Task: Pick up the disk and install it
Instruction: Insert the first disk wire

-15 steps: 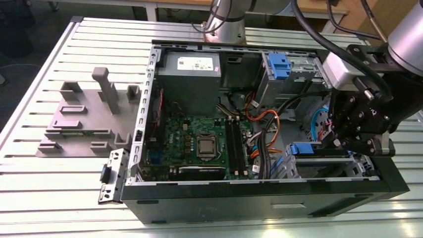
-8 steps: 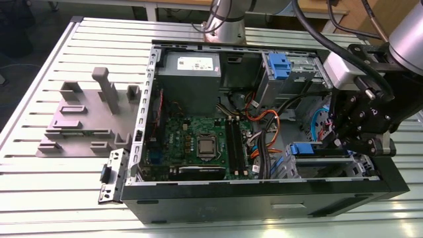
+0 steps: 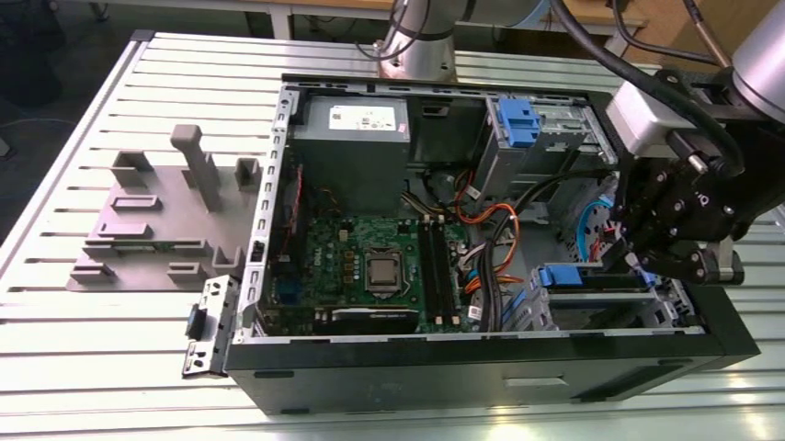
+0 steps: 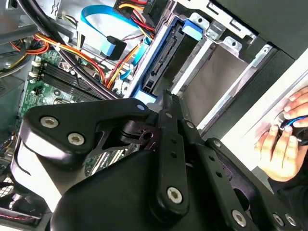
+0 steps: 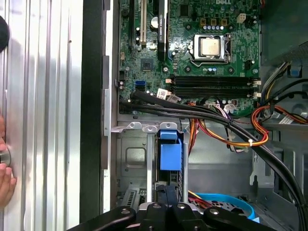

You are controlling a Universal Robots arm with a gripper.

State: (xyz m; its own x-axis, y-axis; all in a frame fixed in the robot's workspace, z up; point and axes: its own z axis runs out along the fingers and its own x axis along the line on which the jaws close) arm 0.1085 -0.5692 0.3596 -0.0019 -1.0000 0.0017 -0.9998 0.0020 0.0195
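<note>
The disk [image 3: 576, 276] stands on edge in the drive cage at the front corner of the open computer case [image 3: 491, 367], on the exterior view's right. In the second wrist view the disk [image 4: 161, 57] shows its dark connector end and a blue side rail. In the first wrist view the disk [image 5: 171, 154] shows a blue tab between silver cage walls. My gripper [image 3: 638, 262] hangs over that cage. Its fingers are shut together, and the gripper [image 4: 161, 98] has its tips right at the disk's near end. The same gripper [image 5: 166, 207] sits in line with the disk's edge. Contact cannot be told.
Black, orange and red cables [image 5: 231, 130] run beside the cage, next to the motherboard [image 3: 368, 266]. A second blue-latched bay [image 3: 516, 124] and a grey power supply [image 3: 353, 129] sit at the back. Grey fixtures [image 3: 160, 211] stand on the slatted table. A person's hand [image 4: 284, 139] rests outside the case.
</note>
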